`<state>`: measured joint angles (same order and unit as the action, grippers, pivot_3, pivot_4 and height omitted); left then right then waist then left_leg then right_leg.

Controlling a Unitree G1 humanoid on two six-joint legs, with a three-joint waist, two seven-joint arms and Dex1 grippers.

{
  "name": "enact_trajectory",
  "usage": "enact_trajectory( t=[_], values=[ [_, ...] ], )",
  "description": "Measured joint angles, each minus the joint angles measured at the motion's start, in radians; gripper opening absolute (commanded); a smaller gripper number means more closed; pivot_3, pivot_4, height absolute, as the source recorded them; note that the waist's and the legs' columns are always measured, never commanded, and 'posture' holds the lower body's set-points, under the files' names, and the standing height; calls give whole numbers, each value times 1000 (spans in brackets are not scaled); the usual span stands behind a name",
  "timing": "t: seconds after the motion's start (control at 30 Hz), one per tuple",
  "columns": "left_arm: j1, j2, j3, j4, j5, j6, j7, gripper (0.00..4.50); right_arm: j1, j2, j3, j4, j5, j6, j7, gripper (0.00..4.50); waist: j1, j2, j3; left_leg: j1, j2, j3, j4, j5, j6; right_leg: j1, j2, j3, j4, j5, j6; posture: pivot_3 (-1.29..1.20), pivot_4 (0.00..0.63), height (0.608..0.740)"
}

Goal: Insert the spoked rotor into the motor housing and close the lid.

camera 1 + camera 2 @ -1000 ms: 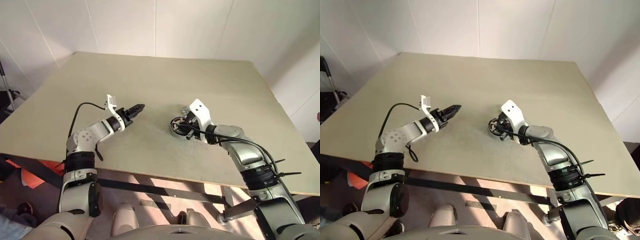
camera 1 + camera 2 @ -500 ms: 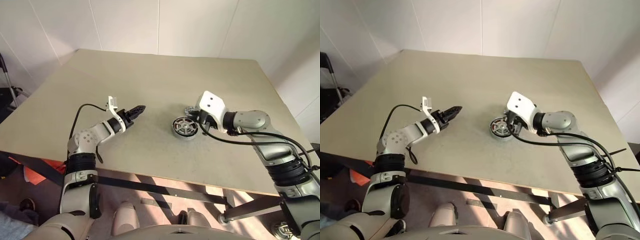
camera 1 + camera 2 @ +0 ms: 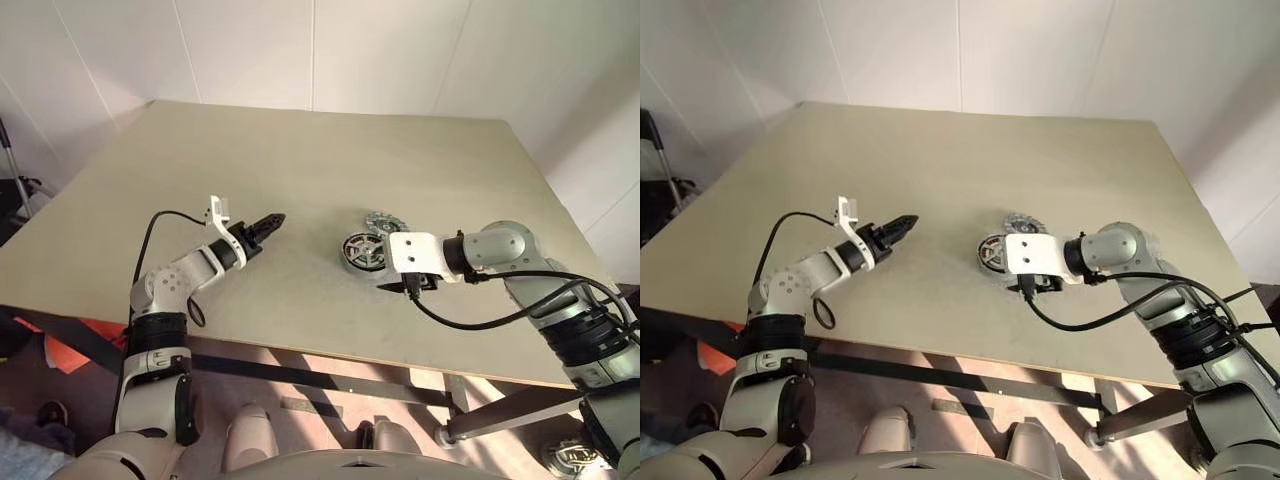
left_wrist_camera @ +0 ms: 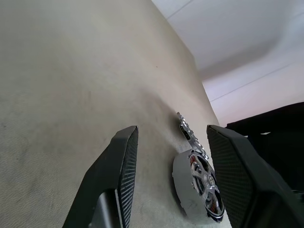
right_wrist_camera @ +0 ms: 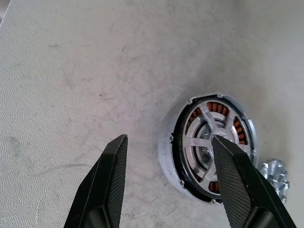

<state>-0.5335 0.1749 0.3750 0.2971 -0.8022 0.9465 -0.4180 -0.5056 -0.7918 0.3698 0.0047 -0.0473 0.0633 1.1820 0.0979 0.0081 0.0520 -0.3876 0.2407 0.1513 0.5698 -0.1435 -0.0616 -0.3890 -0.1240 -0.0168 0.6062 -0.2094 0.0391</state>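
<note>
So the motor housing (image 5: 209,147) is sitting flat on the table (image 3: 330,160), toward the robot's right side of it. The spoked rotor (image 5: 205,151) is already down inside it: you can see the silvery spokes and centre hub, with the copper-red windings showing through the gaps between the spokes. Grey rim of the housing wraps all the way around it.

The lid (image 3: 382,222) isn't on. It's lying on the table just beside the housing, on the far side from the robot, close enough that they look nearly touching, but I can't tell if they actually do. You can make out its bumpy edge in the right wrist view too.

The right gripper (image 5: 168,178) hangs just above the housing on the near side, tilted downward, fingers spread wide with nothing between them. From its wrist camera one finger (image 5: 237,180) overlaps the rotor's face and the other sits over bare table next to the housing. Doesn't look like it's touching anything.

The left gripper (image 3: 268,222) is well off to the housing's left, held roughly level above the table and pointing toward the housing. Its fingers (image 4: 114,180) stand partly apart and it's empty; both the housing and the lid show up in the gap between them from its wrist camera.
</note>
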Motion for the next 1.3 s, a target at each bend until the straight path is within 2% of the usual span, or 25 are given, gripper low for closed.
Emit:
enact_trajectory(
  t=[0.33, 1.07, 1.13, 1.23, 1.3],
  values=[
    [19, -25, 11, -18, -6, -1, 29, 2444, -51, 75, 26, 163, -64, -59, -6, 3132, -1, 0, 0, 0, 0, 0, 1, -1, 1, 0, 0, 0, 0, 0, 0, 0, 0, 740],
    [25, -29, 10, -22, -7, 0, 41, 2444, -61, 73, 23, 238, -95, -99, -11, 3132, -1, 0, 0, 1, 0, 0, 2, -1, 1, 1, 0, 0, 0, 0, -1, 0, 0, 740],
    [25, -29, 10, -22, -6, 0, 41, 2444, -62, 74, 23, 241, -102, -103, -14, 2753, -1, 0, 0, 1, 0, 0, 2, -1, 1, 2, 0, 0, 0, 0, -1, 0, 0, 740],
    [25, -28, 10, -22, -5, -1, 41, 2444, -66, 76, 23, 245, -109, -102, -20, 1884, -1, 0, 0, 1, 0, 0, 2, -1, 1, 2, 0, 0, 0, 0, -1, 0, 0, 740],
    [25, -27, 10, -22, -5, -1, 42, 2444, -76, 84, 21, 254, -113, -100, -27, 1141, -1, 0, 0, 1, 0, 0, 2, -1, 1, 2, 0, 0, 0, 0, -1, 0, 0, 740]
  ],
)
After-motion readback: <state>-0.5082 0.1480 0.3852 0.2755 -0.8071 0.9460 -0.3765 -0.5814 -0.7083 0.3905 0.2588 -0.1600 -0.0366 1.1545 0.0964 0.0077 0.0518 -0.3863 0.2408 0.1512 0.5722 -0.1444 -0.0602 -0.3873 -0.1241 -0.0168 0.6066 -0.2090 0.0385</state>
